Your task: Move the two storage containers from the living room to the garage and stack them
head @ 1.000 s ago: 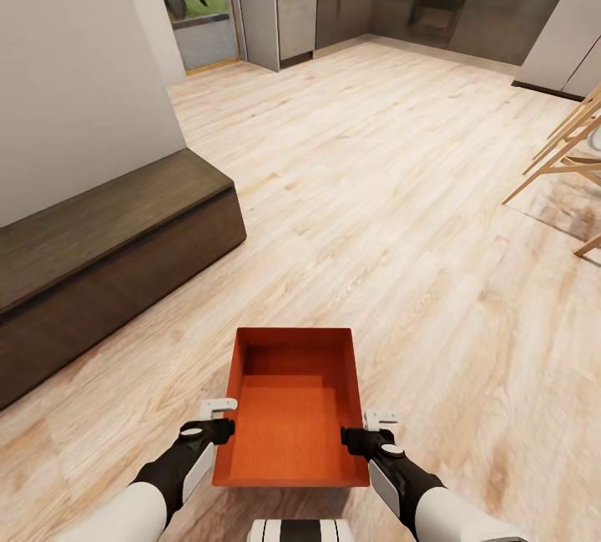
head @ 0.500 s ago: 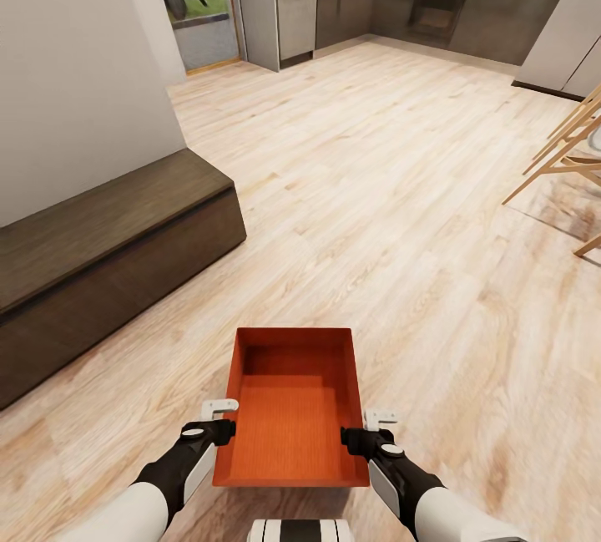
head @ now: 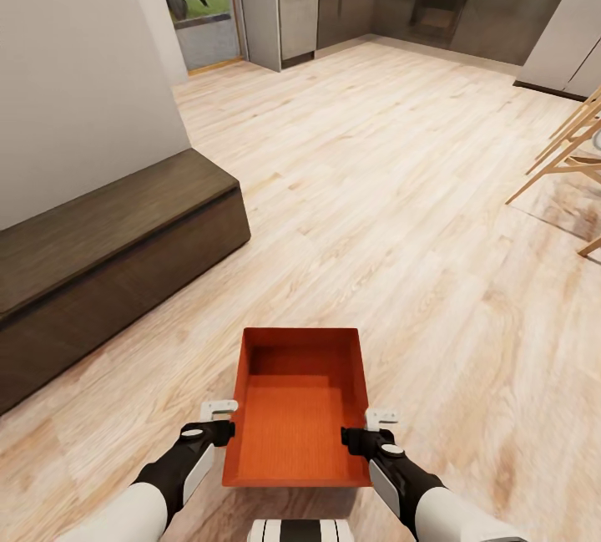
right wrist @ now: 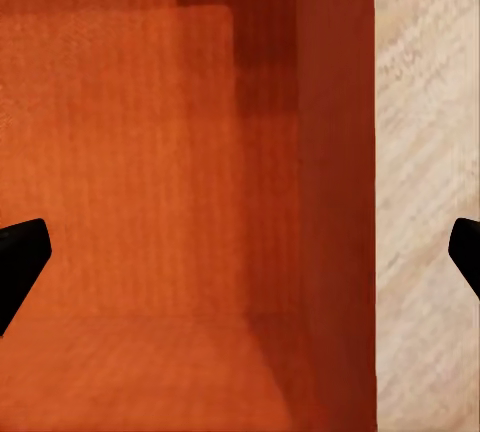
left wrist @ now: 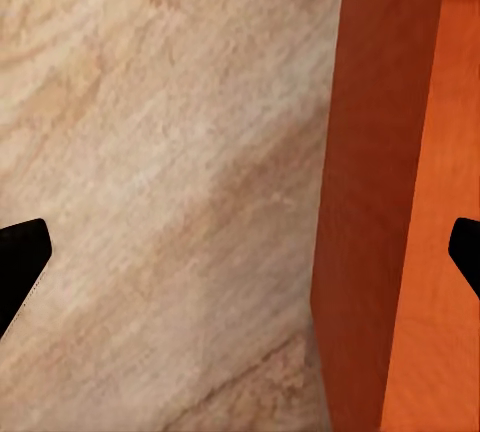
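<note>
One storage container point(head: 296, 417), an orange-red lidless bin with a ribbed bottom, lies low over the light wood-plank floor point(head: 401, 216) right in front of me, long side pointing away. My left gripper point(head: 224, 421) straddles its left wall and my right gripper point(head: 367, 429) straddles its right wall. In the left wrist view the container's wall point(left wrist: 380, 202) stands between the wide-apart fingers of the left gripper point(left wrist: 240, 262). The right wrist view looks into the container point(right wrist: 150, 152) past the right gripper point(right wrist: 240, 262), also spread wide. I cannot tell whether the bin rests on the floor.
A low dark wooden bench point(head: 108, 250) runs along a pale wall point(head: 75, 66) at the left. Dark kitchen cabinets point(head: 492, 7) and a steel dishwasher point(head: 296, 12) line the far side. Wooden chair legs point(head: 568, 158) stand at the right. Open plank floor lies ahead.
The whole picture has slid slightly to the right, so the camera moved. The container has shifted a little right between the grippers, which keep their place in view.
</note>
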